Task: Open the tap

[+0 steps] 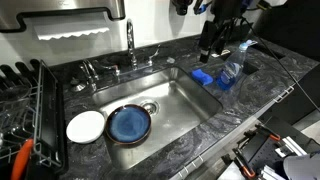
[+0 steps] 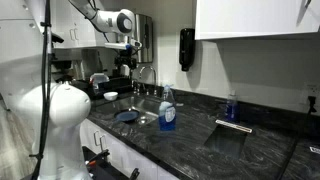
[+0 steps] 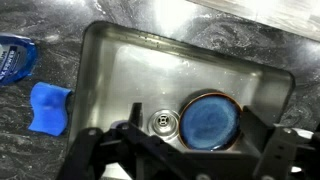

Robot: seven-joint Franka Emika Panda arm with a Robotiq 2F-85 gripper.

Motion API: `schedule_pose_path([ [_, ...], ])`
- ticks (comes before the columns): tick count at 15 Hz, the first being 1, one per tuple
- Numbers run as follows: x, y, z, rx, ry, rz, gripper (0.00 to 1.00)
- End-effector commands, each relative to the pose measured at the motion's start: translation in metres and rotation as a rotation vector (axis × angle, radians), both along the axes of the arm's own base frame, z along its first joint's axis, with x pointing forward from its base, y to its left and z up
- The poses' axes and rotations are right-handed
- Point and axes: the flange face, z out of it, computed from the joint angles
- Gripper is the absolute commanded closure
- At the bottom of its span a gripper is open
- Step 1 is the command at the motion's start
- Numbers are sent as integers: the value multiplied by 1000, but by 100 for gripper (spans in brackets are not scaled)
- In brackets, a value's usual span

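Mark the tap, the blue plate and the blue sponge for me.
tap (image 1: pixel 130 45): an exterior view, on its upright spout.
blue plate (image 3: pixel 209 122): wrist view, on its centre.
blue sponge (image 3: pixel 48 108): wrist view, on its top face.

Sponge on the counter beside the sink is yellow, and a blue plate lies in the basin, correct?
No: the sponge is blue, not yellow, as the wrist view shows. It does lie on the counter beside the sink, with the blue plate in the basin.
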Motion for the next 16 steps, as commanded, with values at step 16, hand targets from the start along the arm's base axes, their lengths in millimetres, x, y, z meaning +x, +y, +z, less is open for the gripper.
schedule_pose_path([
  [16, 135, -65, -69, 42, -244, -887, 0],
])
